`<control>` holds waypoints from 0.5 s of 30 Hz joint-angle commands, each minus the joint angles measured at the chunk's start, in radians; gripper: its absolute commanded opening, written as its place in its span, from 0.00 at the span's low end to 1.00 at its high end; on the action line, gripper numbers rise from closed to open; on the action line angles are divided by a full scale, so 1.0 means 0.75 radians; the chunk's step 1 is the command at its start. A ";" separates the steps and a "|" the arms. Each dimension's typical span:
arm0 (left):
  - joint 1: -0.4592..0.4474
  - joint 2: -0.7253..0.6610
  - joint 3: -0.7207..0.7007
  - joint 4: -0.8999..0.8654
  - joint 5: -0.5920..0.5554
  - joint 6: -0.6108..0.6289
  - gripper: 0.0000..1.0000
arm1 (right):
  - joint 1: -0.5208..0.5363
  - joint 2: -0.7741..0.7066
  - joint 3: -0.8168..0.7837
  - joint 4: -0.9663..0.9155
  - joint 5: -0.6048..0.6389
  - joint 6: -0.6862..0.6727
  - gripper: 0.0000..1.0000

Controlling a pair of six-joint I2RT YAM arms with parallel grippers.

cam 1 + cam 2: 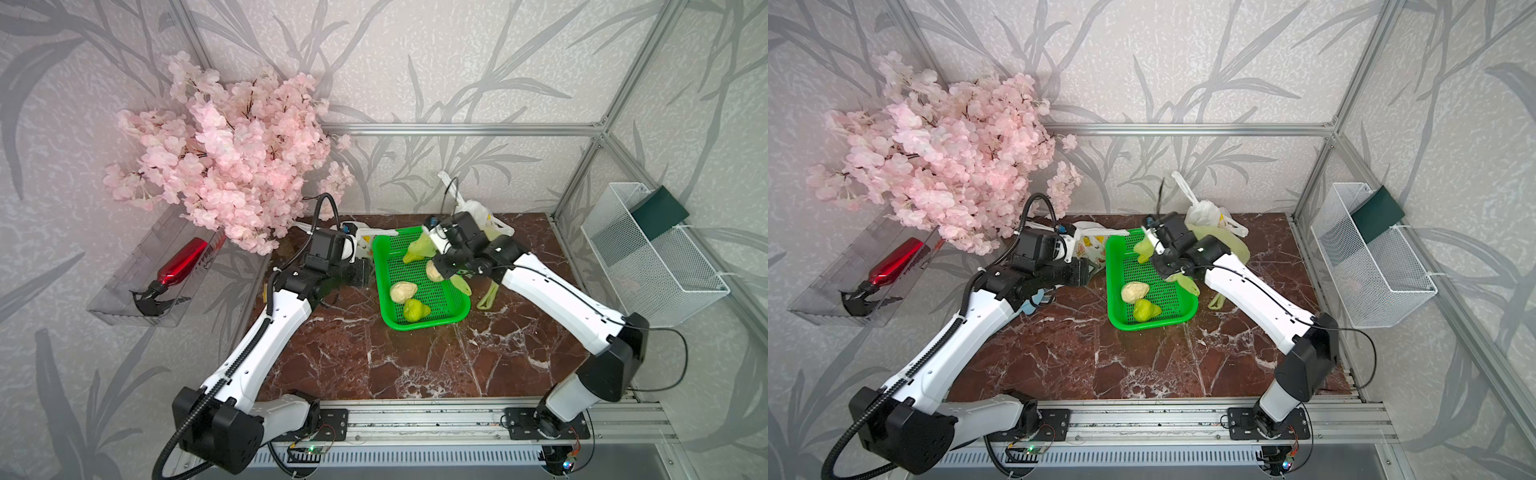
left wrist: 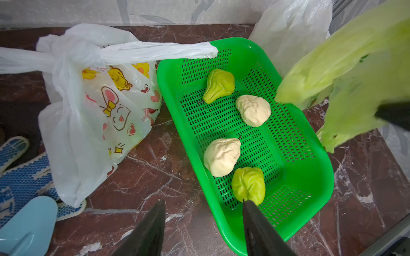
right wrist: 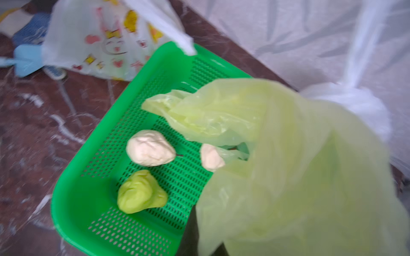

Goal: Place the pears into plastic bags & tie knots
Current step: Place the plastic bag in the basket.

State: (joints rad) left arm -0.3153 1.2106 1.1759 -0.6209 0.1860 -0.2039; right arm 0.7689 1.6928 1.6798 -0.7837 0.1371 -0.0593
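The two dark fingers (image 2: 153, 226) of the left gripper (image 2: 204, 205) stand apart with nothing between them, over the near rim of the green perforated plastic basket (image 2: 310, 199), one tip just above the nearer green toy pear (image 2: 248, 185); the right gripper (image 1: 430, 253) is pinched on the thin translucent yellow-green plastic bag (image 2: 343, 55), which hangs from it above the basket's far end and hides most of its fingers; four bumpy pears lie loose in the basket, the others being a cream-white pear (image 2: 221, 156) beside the first, a second cream-white pear (image 2: 253, 109) and a farther green pear (image 2: 219, 85); a white plastic bag printed with cartoon rabbits (image 2: 99, 106), its handles tied in a knot (image 2: 75, 53), sits on the red-brown marbled tabletop (image 2: 155, 172) against the basket on the left arm's side, one handle strip resting on the rim; a second white bag (image 2: 292, 26), its neck also bunched in a knot (image 3: 346, 97), stands behind the basket near the wall.
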 commanded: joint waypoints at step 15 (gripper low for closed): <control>-0.178 0.043 0.183 -0.062 -0.140 0.152 0.54 | -0.374 -0.485 -0.474 0.050 -0.299 0.644 0.65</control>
State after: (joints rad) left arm -0.3912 1.2350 1.2503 -0.6571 0.0990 -0.1658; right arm 0.5655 1.3396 1.4422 -0.7540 -0.0917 0.2596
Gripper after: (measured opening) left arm 0.530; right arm 0.656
